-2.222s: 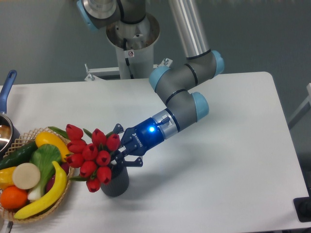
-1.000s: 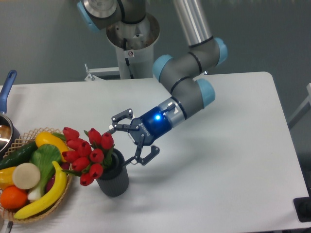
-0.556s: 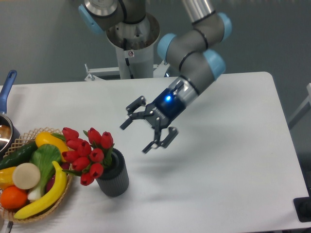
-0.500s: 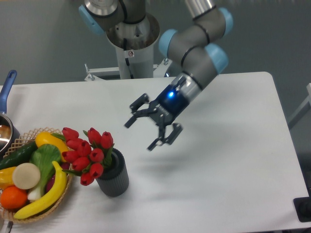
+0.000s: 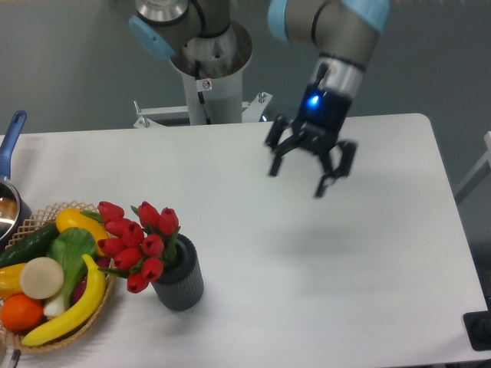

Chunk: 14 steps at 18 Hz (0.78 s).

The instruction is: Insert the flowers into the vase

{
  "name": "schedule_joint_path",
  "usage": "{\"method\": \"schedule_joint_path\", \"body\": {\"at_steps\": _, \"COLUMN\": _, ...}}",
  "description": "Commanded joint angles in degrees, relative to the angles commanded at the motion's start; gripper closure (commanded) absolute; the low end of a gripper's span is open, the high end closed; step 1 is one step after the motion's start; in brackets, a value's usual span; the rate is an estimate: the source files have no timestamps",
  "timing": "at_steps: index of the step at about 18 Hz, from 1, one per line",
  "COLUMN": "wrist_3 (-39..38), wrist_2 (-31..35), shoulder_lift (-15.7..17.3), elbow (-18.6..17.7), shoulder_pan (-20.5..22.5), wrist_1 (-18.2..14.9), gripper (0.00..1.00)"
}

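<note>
My gripper [image 5: 309, 170] hangs spread and empty. Well down-left of it, the tulips [image 5: 138, 244] sit in the ribbed vase [image 5: 179, 280], leaning toward the wicker basket [image 5: 90, 314]. They look light and floppy; I'd pinch the stems, not the buds.

- The flowers [image 5: 136, 244]: deep red tulip buds, with green leaves and stems showing between them.
- The vase [image 5: 179, 279]: dark grey, its outer wall ribbed with fine vertical lines.
- The gripper [image 5: 311, 165]: black fingers below a body lit by a bright blue light.
- The arm [image 5: 335, 31]: grey metal segments with pale blue joint caps.
- The table [image 5: 383, 253]: plain white.
- The basket [image 5: 46, 222]: tan woven wicker.
- In the basket: a yellow banana [image 5: 75, 308], an orange fruit [image 5: 20, 313], a dark green cucumber [image 5: 27, 244] and a yellow pepper [image 5: 77, 222].
- The pan handle [image 5: 11, 132] at the left edge: blue.
- The back wall [image 5: 69, 61]: flat grey.
</note>
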Motion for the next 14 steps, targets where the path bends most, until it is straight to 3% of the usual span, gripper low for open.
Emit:
{"method": "schedule_joint_path", "body": {"at_steps": 2, "wrist_3": 2.1, "wrist_2": 6.34, "shoulder_lift": 1.33, "elbow": 2.27, "shoulder_pan": 0.26, "wrist_1": -6.06, "gripper": 0.0}}
{"method": "schedule_joint_path", "body": {"at_steps": 5, "wrist_3": 9.55, "wrist_2": 10.23, "shoulder_lift": 2.56, "elbow": 7.11, "shoulder_pan": 0.44, "wrist_1": -18.01, "gripper": 0.0}}
{"method": "schedule_joint_path", "body": {"at_steps": 7, "wrist_3": 14.74, "wrist_2": 13.91, "shoulder_lift": 3.18, "elbow": 8.96, "shoulder_pan": 1.49, "wrist_1": -23.12, "gripper": 0.0}}
{"method": "schedule_joint_path", "body": {"at_steps": 10, "wrist_3": 19.5, "wrist_2": 16.04, "shoulder_lift": 4.15, "elbow": 8.88, "shoulder_pan": 3.33, "wrist_1": -25.51, "gripper": 0.0}}
{"method": "schedule_joint_path", "body": {"at_steps": 14, "wrist_3": 19.87, "wrist_2": 15.86, "shoulder_lift": 4.5, "elbow": 8.79, "shoulder_pan": 4.66, "wrist_1": -25.69, "gripper": 0.0}}
